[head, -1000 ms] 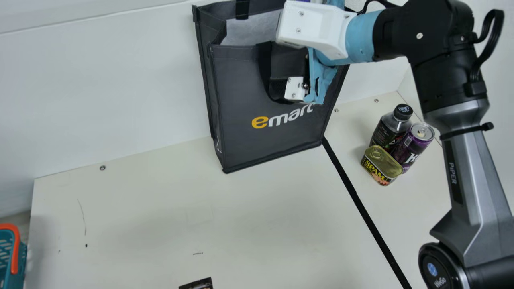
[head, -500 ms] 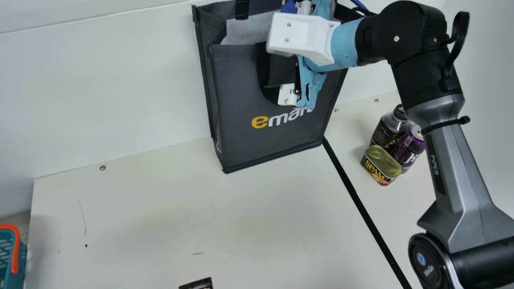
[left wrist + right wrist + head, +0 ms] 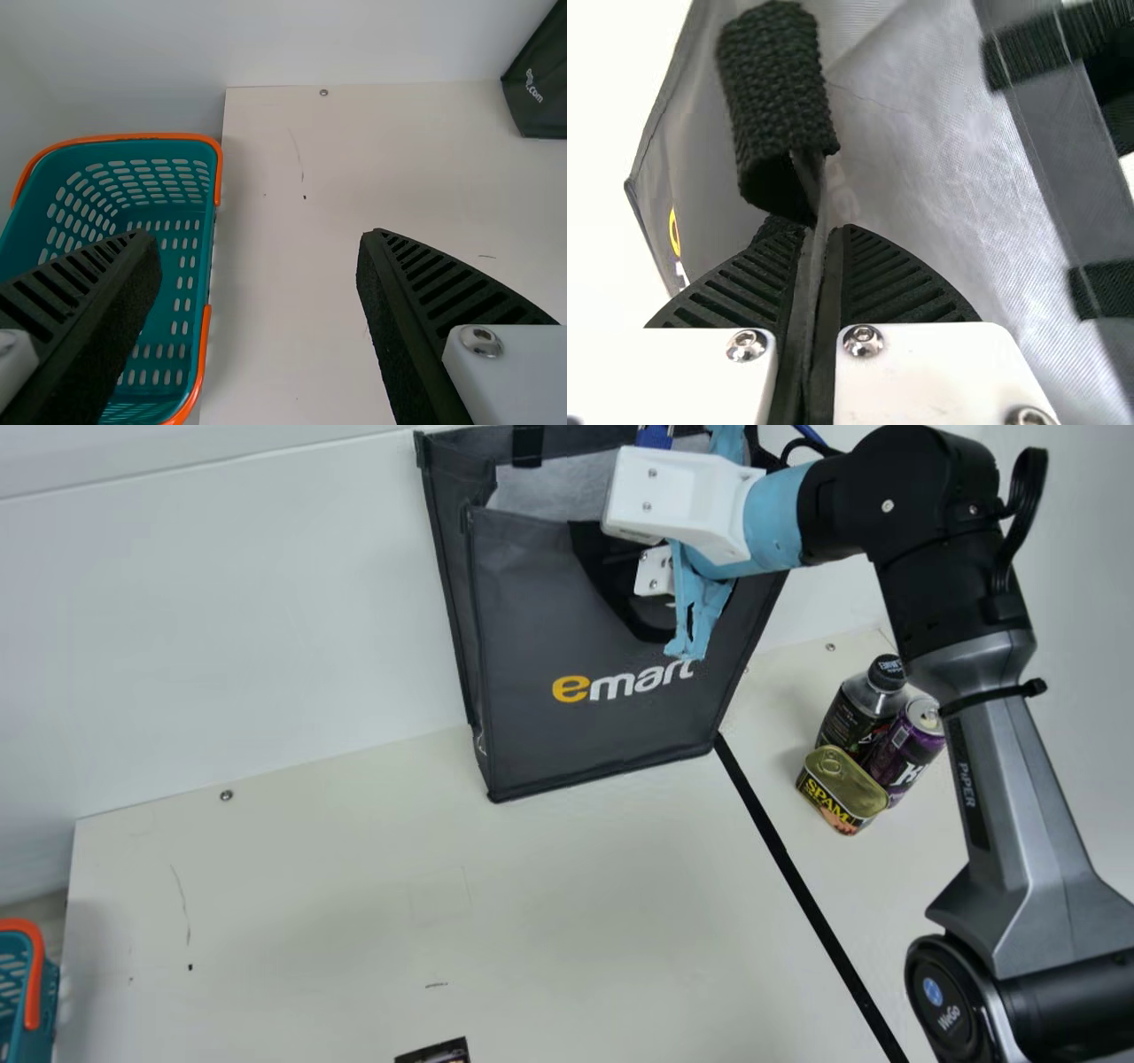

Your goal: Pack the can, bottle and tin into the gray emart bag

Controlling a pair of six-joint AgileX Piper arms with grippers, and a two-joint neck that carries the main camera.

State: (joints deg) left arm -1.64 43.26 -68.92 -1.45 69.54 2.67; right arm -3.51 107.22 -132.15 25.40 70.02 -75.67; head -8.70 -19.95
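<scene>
Near the white back wall, the gray emart bag (image 3: pixel 532 629) stood upright on the cream table (image 3: pixel 354 921), its mouth open toward the top. At its front rim was the right gripper (image 3: pixel 654 571), and the right wrist view showed its jaws clenched on the bag's fabric edge, just beside a black woven handle (image 3: pixel 775 97). To the robot's right of the bag, across a black stripe (image 3: pixel 788 859), the task's three goods sat close together outside it: the dark-capped bottle (image 3: pixel 852 713), the purple can (image 3: pixel 902 748) next to it, and the tin (image 3: pixel 842 786) in front of both. The left wrist view had the left gripper (image 3: pixel 260 239) with its jaws spread wide and nothing between them but a view of the tabletop and part of a teal basket (image 3: pixel 182 266) with orange handles, beside the table's left edge.
</scene>
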